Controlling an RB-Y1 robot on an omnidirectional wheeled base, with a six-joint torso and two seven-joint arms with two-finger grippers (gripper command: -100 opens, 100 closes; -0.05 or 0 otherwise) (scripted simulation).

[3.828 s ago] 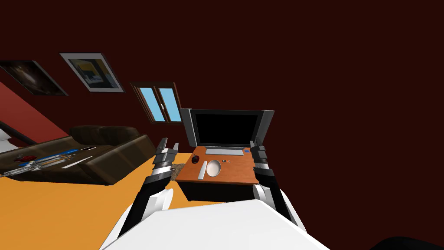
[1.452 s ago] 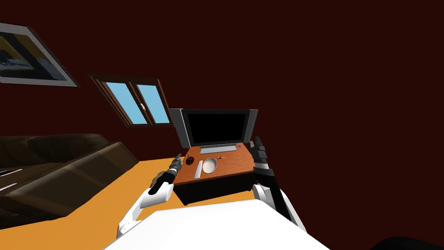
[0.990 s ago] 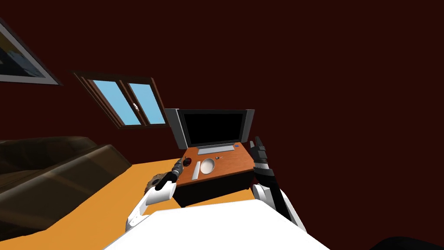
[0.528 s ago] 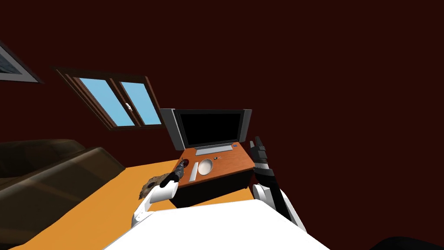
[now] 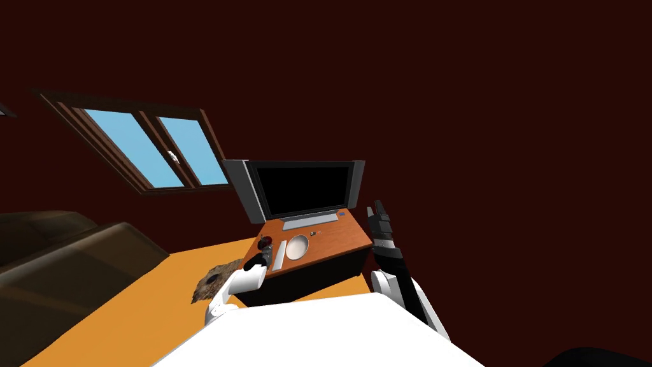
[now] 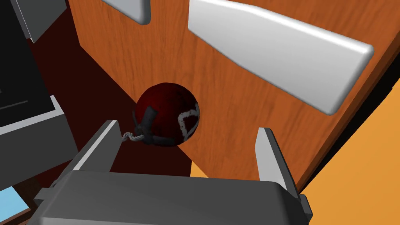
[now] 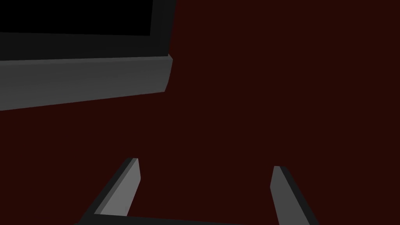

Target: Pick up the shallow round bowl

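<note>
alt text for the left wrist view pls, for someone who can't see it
The left gripper, jaws open, points at a dark red round ball with a short dark stub and cord, near the edge of an orange-brown wooden table. A long light grey rounded bar lies on the table beyond the ball.

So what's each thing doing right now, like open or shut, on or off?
Shallow round white bowl: upright on the wooden desk, untouched.
Dark red ball: resting by the desk's edge, ungrasped.
Flat black screen: dark.
Brown-framed window: shut.
Left claw: open.
Right claw: open.
</note>
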